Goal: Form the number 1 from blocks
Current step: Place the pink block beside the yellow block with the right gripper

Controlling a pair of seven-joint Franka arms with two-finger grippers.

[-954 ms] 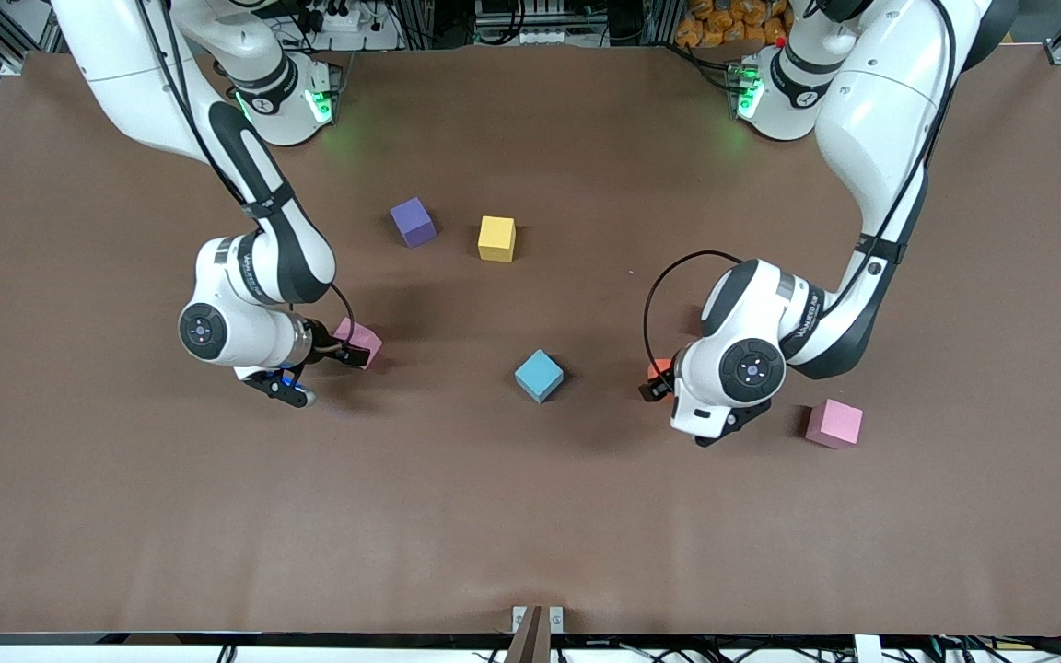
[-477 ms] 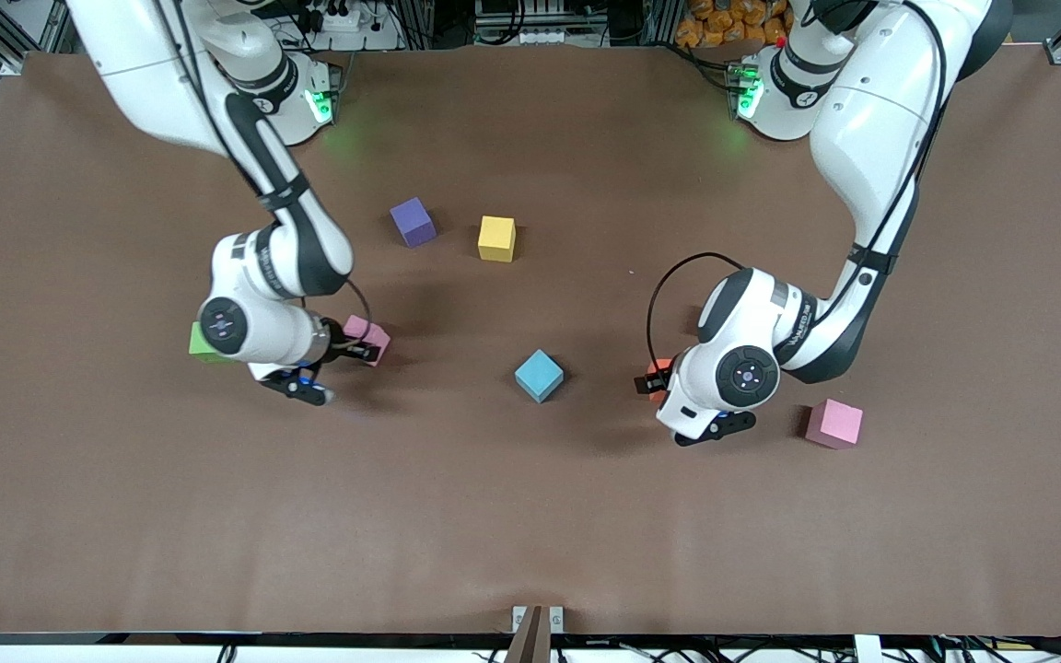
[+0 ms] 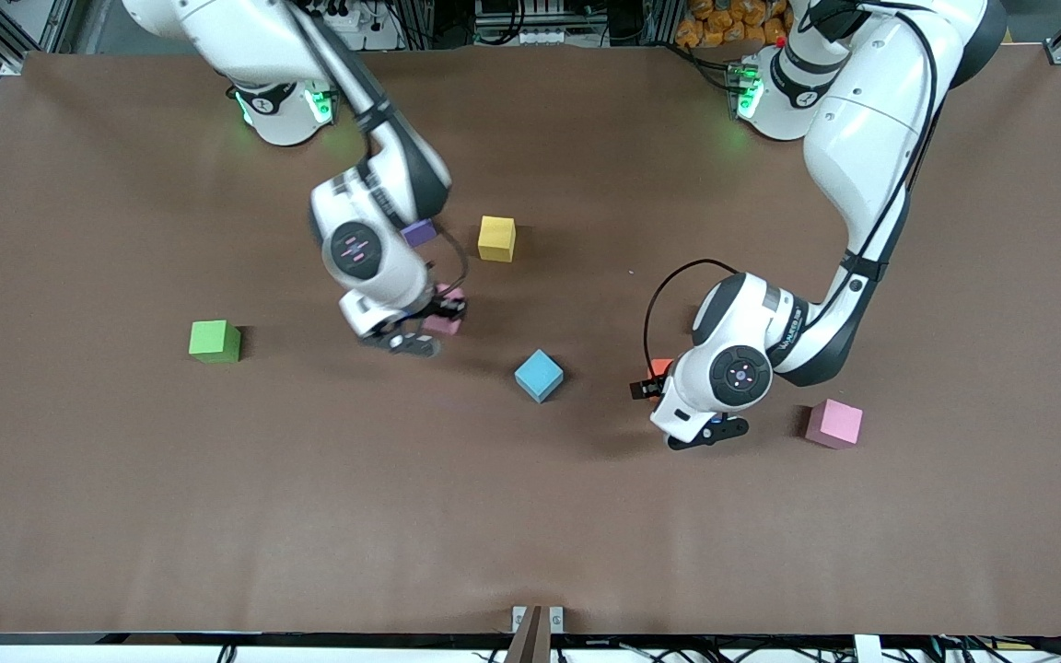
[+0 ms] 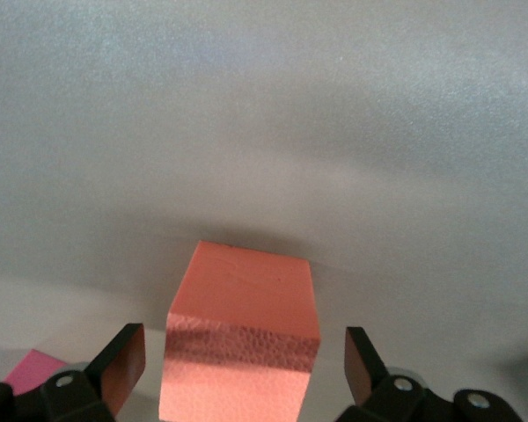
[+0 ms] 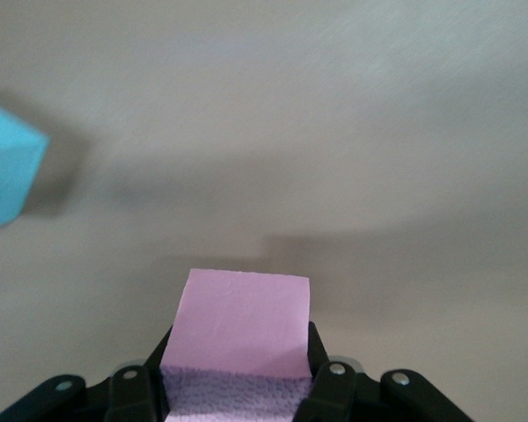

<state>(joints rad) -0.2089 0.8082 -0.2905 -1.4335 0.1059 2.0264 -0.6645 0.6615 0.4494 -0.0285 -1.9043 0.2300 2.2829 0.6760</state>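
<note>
Front view, right end effector (image 3: pixel 443 318) gripping pink block (image 3: pixel 447 322), no legible writing

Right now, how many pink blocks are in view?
2. One pink block is shut in the right gripper, above the table between the purple block and blue block. The other pink block lies on the table beside the left gripper. None looks hidden.

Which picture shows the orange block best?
The left wrist view: the orange block fills the middle, between the open fingers of the left gripper. The front view shows only an orange sliver beside the arm. The right wrist view doesn't show it.
</note>
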